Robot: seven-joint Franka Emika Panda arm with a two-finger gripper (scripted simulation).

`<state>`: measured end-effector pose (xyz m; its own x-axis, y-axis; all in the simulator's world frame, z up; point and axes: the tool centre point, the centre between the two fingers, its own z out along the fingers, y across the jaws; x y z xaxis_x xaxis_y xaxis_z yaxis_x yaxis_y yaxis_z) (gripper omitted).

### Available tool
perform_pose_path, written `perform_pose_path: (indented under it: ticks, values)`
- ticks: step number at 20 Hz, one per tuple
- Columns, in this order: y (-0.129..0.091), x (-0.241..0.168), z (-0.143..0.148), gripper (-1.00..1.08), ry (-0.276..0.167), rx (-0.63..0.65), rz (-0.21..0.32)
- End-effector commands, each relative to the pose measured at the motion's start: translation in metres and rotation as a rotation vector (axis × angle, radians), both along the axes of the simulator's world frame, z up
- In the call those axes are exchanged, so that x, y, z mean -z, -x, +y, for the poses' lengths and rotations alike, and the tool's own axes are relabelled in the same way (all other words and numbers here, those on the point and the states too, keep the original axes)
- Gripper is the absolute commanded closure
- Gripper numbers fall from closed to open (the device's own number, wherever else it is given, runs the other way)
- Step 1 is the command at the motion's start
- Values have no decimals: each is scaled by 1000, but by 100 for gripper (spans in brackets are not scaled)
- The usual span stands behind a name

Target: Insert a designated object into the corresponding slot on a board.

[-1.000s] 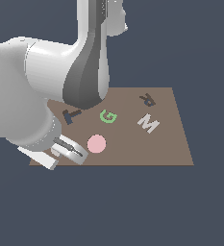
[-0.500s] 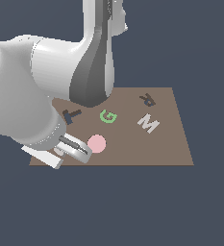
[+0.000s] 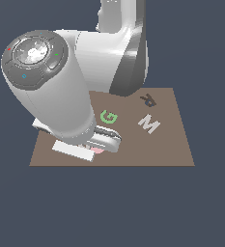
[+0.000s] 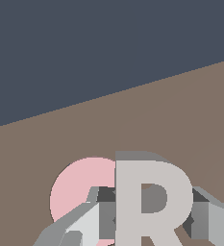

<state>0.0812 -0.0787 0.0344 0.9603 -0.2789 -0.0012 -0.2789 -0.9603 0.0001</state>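
Observation:
The light-grey R block (image 4: 152, 204) stands between my fingers (image 4: 84, 226) in the wrist view, with dark pads against both of its sides. My gripper (image 3: 104, 141) is shut on it, low over the near left part of the brown board (image 3: 167, 149). In the exterior view the block is hidden by the hand. The dark R-shaped slot (image 3: 148, 100) lies at the board's far right, well apart from the gripper.
A pink disc (image 3: 98, 150) lies under the gripper, also in the wrist view (image 4: 77, 185). A green G (image 3: 108, 116) and a light-grey M (image 3: 149, 124) lie on the board. My arm (image 3: 51, 82) hides the board's left part, including any T shape.
The arm has swung toward the camera and now looms large over the board's left. The gripper has shifted to the exterior view's right, over the pink disc.

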Motion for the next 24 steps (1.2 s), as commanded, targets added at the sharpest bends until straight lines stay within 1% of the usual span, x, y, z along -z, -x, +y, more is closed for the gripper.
perform_pose_path:
  ticks: [1, 6, 10, 13, 18, 24]
  values:
    - [7, -1, 24, 108, 0, -66, -1]
    - [32, -2, 78, 108, -1, -220, -1]
    - [61, -3, 122, 108, -1, -358, -1]
    - [83, -4, 149, 108, -1, -450, 0]
    - [117, -5, 181, 108, -1, -572, 0]
    - [148, -5, 204, 108, -1, -672, 0]
